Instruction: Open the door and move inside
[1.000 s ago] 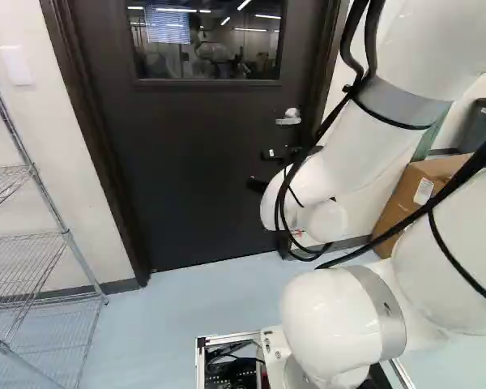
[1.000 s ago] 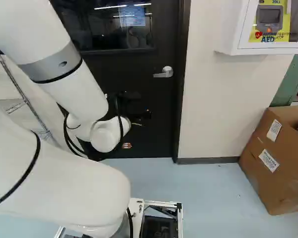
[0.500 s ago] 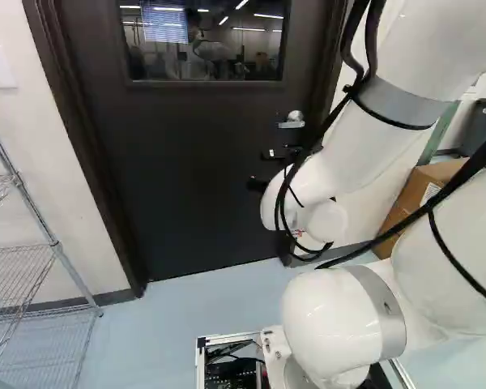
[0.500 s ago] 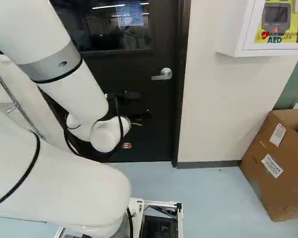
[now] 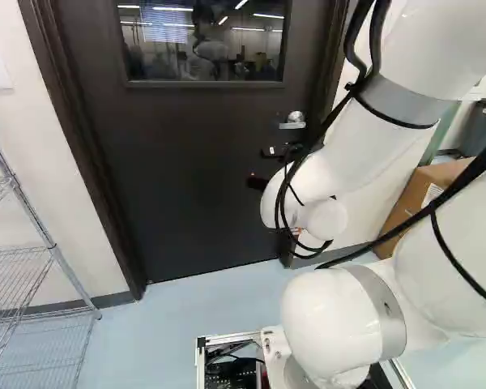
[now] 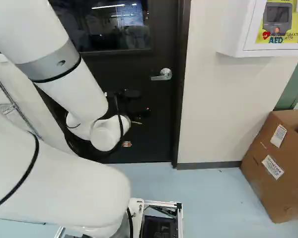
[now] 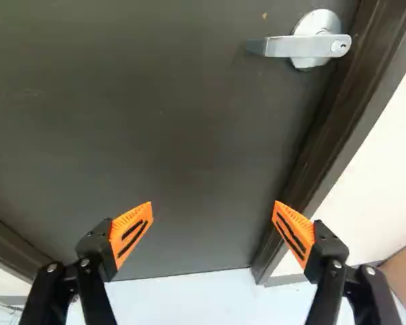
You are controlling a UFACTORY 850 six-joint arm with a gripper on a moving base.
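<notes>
our base (image 6: pixel 180 220) has moved slightly nearer door (image 5: pixel 198 178), still closed. our gripper (image 7: pixel 213 210) spread, empty; handle (image 7: pixel 301 46) untouched. we judge lining up comes before pressing.

**Dark door (image 6: pixel 156 136) is shut ahead of my white arm (image 6: pixel 79 89)**

I look through the right base view and see my arm reach down in front of the door. The shiny handle (image 6: pixel 164 75) is near the door's right edge, and a window (image 6: pixel 104 34) is higher up. Right of the door is a pale wall (image 6: pixel 213 109). A white case (image 6: pixel 233 29) hangs on it, with something yellow (image 6: pixel 288 35) inside. At the far right, I see a big brown box (image 6: pixel 268 191) on the blue floor (image 6: pixel 208 198). Two white stickers are on its side. A bit of wire rack (image 6: pixel 21 115) shows at the left.
</notes>
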